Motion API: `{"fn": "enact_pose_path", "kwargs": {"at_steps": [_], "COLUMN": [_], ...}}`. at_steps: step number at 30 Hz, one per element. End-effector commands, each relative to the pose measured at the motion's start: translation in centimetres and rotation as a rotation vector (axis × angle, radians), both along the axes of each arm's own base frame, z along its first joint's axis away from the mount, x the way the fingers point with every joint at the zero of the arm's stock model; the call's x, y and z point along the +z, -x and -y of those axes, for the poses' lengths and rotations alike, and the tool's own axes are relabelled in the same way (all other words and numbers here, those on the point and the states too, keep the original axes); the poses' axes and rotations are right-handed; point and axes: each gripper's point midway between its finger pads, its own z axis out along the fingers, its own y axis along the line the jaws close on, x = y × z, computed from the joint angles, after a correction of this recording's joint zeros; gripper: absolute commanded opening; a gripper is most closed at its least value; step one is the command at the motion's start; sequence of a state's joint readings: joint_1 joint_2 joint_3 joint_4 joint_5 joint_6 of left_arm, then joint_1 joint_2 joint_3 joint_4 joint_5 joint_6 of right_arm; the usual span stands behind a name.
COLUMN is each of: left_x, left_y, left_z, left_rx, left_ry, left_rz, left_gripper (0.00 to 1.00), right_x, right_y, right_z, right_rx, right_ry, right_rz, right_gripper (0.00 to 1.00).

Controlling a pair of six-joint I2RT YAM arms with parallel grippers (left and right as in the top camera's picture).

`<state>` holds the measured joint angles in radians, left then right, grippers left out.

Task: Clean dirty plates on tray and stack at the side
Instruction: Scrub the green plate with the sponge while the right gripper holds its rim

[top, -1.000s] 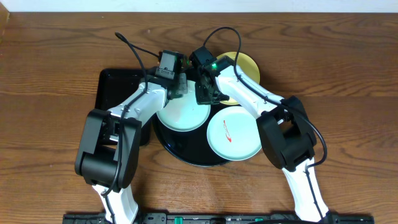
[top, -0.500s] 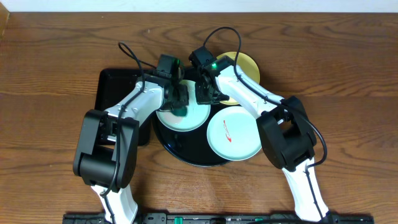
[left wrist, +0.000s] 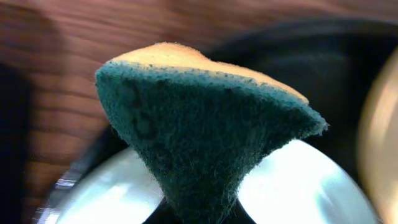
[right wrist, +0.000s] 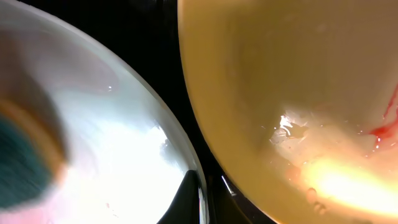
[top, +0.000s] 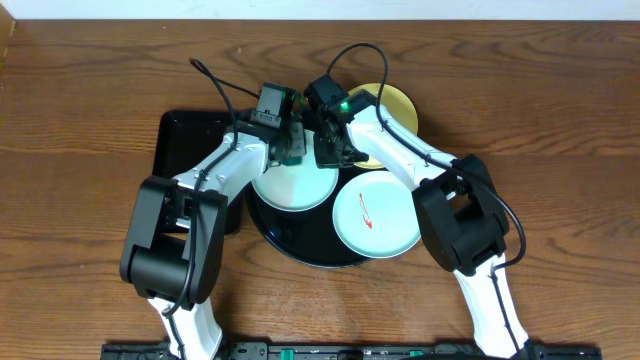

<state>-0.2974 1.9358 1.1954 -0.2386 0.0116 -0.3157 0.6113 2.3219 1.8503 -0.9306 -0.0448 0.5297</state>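
The left gripper (top: 290, 148) is closed on a sponge (left wrist: 205, 130), green scouring side toward the camera and yellow side behind. It hangs over the far edge of a mint-blue plate (top: 290, 188); whether it touches the plate I cannot tell. Just to its right, the right gripper (top: 330, 150) is closed, and one dark fingertip (right wrist: 186, 198) lies at this plate's right rim. Beside it to the right is the yellow plate (right wrist: 280, 93), with a red smear (right wrist: 388, 118). A second mint-blue plate (top: 375, 220), also smeared red, lies near right. All three are on the round black tray (top: 300, 238). A rectangular black tray (top: 185, 130) is at left on the wooden table (top: 90, 100).
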Motion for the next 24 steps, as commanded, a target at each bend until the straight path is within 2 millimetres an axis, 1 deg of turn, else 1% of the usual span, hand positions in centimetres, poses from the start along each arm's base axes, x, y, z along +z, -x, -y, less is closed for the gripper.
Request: {"fn": "enact_pose_path", "kwargs": {"at_steps": [1,3,4,5,8,10,11,13,16,19,21,24], "left_x": [-0.5,-1.1,-1.4,-2.2,-2.5,-2.0,-1.4,-0.7,-0.5,-0.4,-0.3,0.0], "left_y": [-0.1,1.1,1.7,3.3,5.6,7.1,8.0,8.5,7.8,5.6,4.0,1.6], "left_z": [-3.8,-3.9,-3.6,-2.7,-0.8,1.0,2.7,4.6,4.8,4.1,3.0,0.6], "left_rx": [0.098,0.100,0.086,0.049,-0.008,-0.053,-0.094,-0.138,-0.145,-0.126,-0.093,-0.020], "left_ry": [-0.185,-0.184,-0.174,-0.125,-0.018,0.085,0.186,0.292,0.302,0.248,0.181,0.049], "left_rz": [0.017,-0.037,-0.065,-0.143,-0.248,-0.311,-0.346,-0.367,-0.337,-0.242,-0.171,-0.063], "left_gripper": [0.08,0.08,0.08,0.08,0.08,0.08,0.08,0.08,0.08,0.08,0.08,0.08], "right_x": [-2.3,-2.3,-2.3,-2.3,-2.3,-2.3,-2.3,-2.3,-2.3,-2.3,-2.3,-2.3], "right_y": [1.0,1.0,1.0,1.0,1.0,0.9,0.9,0.9,0.9,0.9,0.9,1.0], "right_z": [-0.3,-0.3,-0.3,-0.3,-0.3,-0.3,-0.3,-0.3,-0.3,-0.3,-0.3,-0.3], "right_rx": [0.015,0.015,0.015,0.015,0.015,0.015,0.015,0.015,0.015,0.015,0.015,0.015], "right_ry": [0.035,0.034,0.035,0.034,0.033,0.033,0.033,0.032,0.032,0.033,0.033,0.032], "right_rz": [-0.031,-0.030,-0.031,-0.030,-0.029,-0.028,-0.028,-0.028,-0.027,-0.028,-0.028,-0.028], "right_gripper": [0.01,0.01,0.01,0.01,0.01,0.01,0.01,0.01,0.01,0.01,0.01,0.01]}}
